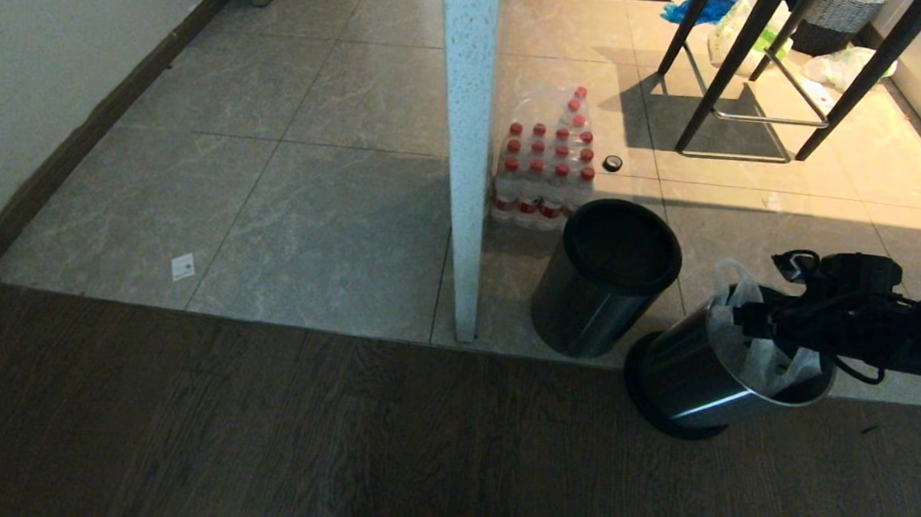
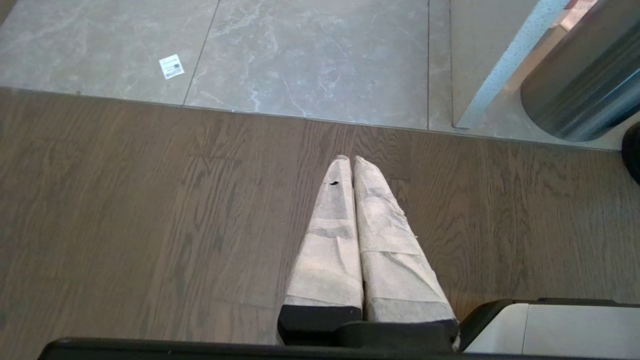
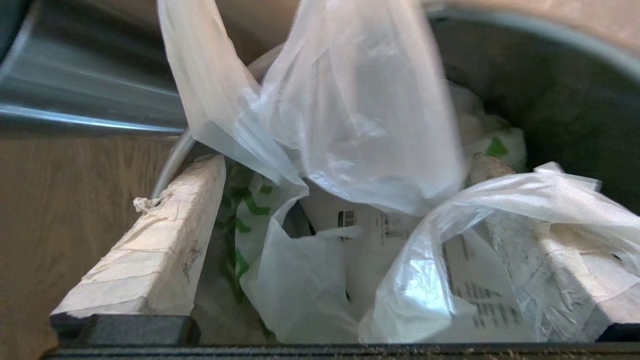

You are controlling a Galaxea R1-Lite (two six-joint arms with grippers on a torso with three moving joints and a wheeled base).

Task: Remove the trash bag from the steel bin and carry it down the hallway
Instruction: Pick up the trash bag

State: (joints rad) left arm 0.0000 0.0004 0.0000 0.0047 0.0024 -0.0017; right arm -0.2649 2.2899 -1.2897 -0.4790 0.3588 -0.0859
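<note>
The steel bin [image 1: 681, 384] leans tilted on its black base at the edge of the wood floor, right of centre. The thin white trash bag [image 1: 725, 307] with green print sits inside it, one loop handle sticking up. My right gripper [image 1: 737, 317] is at the bin's mouth, open. In the right wrist view its taped fingers [image 3: 165, 225] stand on either side of the bag [image 3: 350, 125], whose plastic drapes between and over them without being pinched. My left gripper [image 2: 351, 161] hangs shut and empty over the wood floor. The hallway is out of view.
A second steel bin with a black rim [image 1: 607, 287] stands upright just left of the tilted one. A white pillar [image 1: 464, 131] stands to its left and a pack of water bottles [image 1: 545, 176] behind it. Stool legs [image 1: 747, 76] and other bags [image 1: 840, 64] are at the back right.
</note>
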